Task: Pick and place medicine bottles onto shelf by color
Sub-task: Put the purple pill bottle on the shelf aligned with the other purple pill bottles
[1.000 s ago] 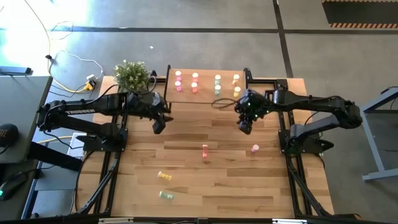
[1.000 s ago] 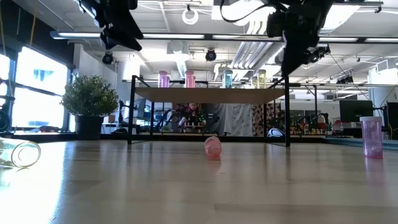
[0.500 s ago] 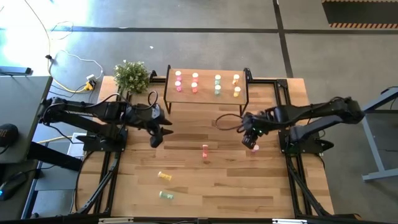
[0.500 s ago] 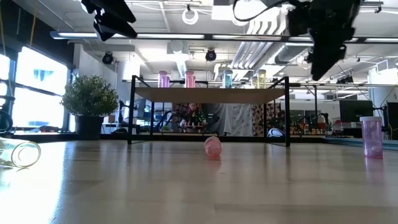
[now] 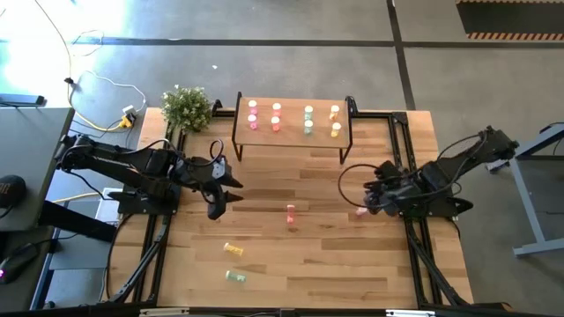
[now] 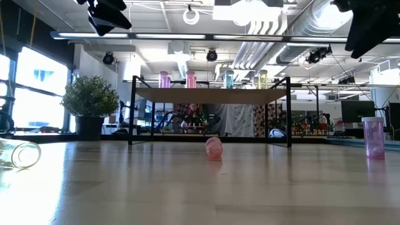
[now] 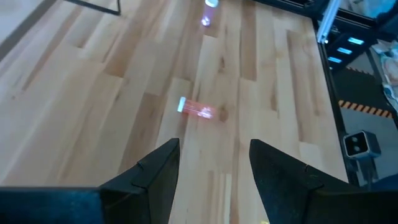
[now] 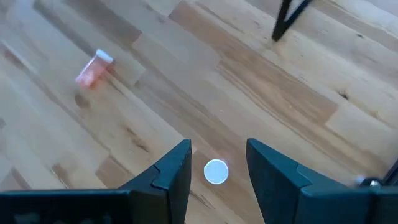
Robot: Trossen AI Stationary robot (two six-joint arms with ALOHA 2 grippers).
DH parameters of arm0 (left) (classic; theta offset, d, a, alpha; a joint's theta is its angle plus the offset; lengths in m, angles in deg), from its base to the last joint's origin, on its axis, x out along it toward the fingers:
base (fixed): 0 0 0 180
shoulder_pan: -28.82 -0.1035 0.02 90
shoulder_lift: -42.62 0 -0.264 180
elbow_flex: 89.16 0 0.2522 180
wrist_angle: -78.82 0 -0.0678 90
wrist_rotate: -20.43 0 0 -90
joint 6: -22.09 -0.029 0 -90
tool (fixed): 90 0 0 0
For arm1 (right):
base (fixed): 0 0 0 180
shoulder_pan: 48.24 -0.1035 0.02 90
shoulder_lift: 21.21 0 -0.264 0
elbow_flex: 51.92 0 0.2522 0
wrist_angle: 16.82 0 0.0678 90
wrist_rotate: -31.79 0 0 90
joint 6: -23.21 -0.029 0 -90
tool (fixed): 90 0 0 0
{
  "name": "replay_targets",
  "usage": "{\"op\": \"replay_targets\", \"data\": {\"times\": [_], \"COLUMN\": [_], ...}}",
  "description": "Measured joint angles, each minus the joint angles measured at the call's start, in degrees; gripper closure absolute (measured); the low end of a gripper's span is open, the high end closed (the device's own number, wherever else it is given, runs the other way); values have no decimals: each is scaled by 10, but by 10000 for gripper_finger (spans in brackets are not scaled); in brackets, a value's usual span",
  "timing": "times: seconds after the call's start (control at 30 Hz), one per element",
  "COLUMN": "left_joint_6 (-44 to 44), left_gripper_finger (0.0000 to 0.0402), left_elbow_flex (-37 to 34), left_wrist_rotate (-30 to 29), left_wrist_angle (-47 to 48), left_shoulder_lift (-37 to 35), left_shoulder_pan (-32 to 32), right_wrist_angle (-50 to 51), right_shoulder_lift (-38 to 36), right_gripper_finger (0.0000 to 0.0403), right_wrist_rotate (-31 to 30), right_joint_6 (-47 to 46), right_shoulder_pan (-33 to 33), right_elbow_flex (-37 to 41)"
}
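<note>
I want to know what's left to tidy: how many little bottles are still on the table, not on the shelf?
4. A red one lies mid-table, a pink one stands by the right gripper, and a yellow one and a green one lie near the front. None looks hidden.

Left arm: black, jointed, white lettering on its link.
Right arm: black, a thin dark cable looped beside its wrist.
Fingers: dark, flat, tapered, matte.
Bases: black metal frames.
</note>
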Motion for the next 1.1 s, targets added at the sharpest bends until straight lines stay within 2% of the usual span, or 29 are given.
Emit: {"op": "replay_targets", "data": {"times": [0.37, 0.63, 0.73, 0.83, 1.1], "left_joint_6": [4, 3, 2, 2, -2], "left_gripper_finger": [216, 216, 216, 216, 216], "left_elbow_flex": [0, 0, 0, 0, 0], "left_wrist_rotate": [-11, -13, -13, -13, -13], "left_wrist_angle": [0, 1, 1, 1, 1], "left_shoulder_lift": [0, 0, 0, 0, 0], "left_shoulder_pan": [27, 27, 27, 27, 27], "right_wrist_angle": [126, 131, 128, 106, 67], "right_shoulder_lift": [1, 13, 28, 40, 103], "right_gripper_finger": [258, 258, 258, 253, 208], "right_wrist_rotate": [-61, -73, -68, -39, -22], "right_joint_6": [-236, -364, -390, -393, -407], "right_shoulder_pan": [-93, -157, -172, -181, -212], "right_elbow_flex": [0, 0, 0, 0, 0]}}
